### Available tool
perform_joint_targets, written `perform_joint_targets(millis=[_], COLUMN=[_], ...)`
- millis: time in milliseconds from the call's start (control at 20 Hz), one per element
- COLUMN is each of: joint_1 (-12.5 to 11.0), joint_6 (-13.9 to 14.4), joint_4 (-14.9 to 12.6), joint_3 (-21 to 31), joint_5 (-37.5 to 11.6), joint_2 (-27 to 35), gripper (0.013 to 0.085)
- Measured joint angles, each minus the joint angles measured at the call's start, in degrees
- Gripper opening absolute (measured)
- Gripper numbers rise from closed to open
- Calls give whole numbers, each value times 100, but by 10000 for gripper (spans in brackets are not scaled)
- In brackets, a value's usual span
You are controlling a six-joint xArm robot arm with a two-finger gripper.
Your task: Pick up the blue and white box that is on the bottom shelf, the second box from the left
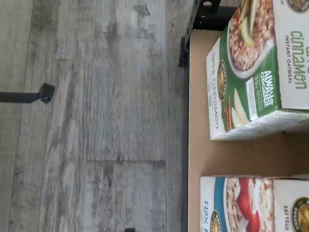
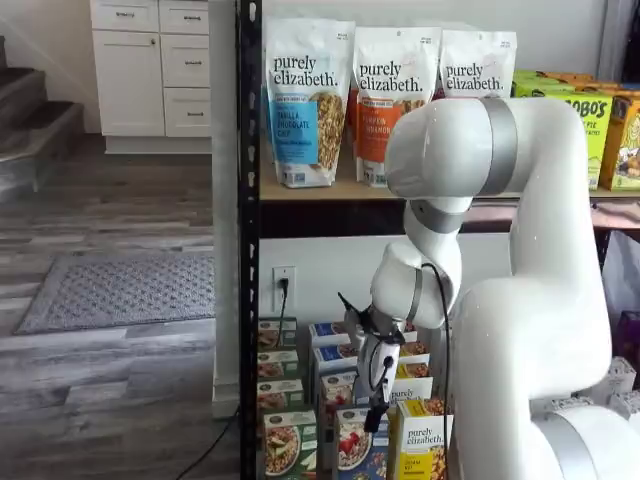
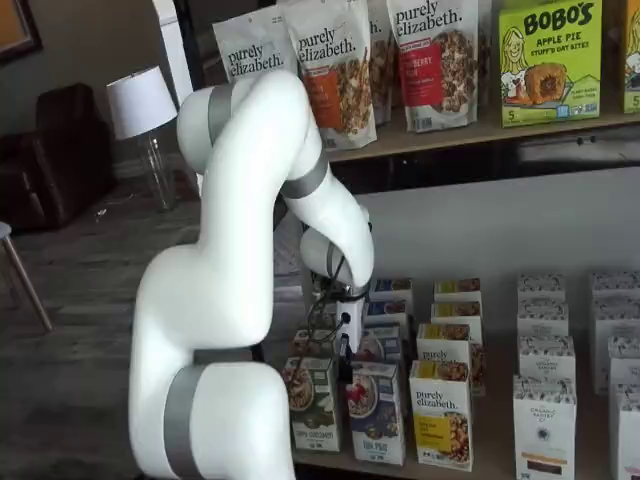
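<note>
- The white arm hides much of the rack in both shelf views; the gripper [image 2: 377, 395] shows side-on, its fingers too dark and small to make out a gap, though they stand at their widest.
- The blue and white box [image 3: 376, 411] stands upright in the front row of the bottom shelf [image 3: 500, 455], at about five o'clock from the gripper, reading "flax" in the wrist view and cut off there.
- Beside it, the green box [image 1: 251, 72] reads "apple cinnamon instant oatmeal".
- Beyond, glossy "purely elizabeth." bags [image 2: 308, 100] line the wooden tier.
</note>
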Motion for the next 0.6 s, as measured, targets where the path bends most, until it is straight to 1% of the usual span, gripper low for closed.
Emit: perform_joint_targets(millis=[150, 250, 350, 450, 600], joint_1=[16, 43, 77, 104, 127], joint_6=[153, 228, 334, 380, 289], joint_4=[-109, -144, -227, -259, -143], joint_3=[-405, -637, -746, -792, -810], joint_5=[383, 495, 417, 280, 55], joint_2=[195, 327, 422, 498, 587], gripper=[850, 850, 850, 850, 850])
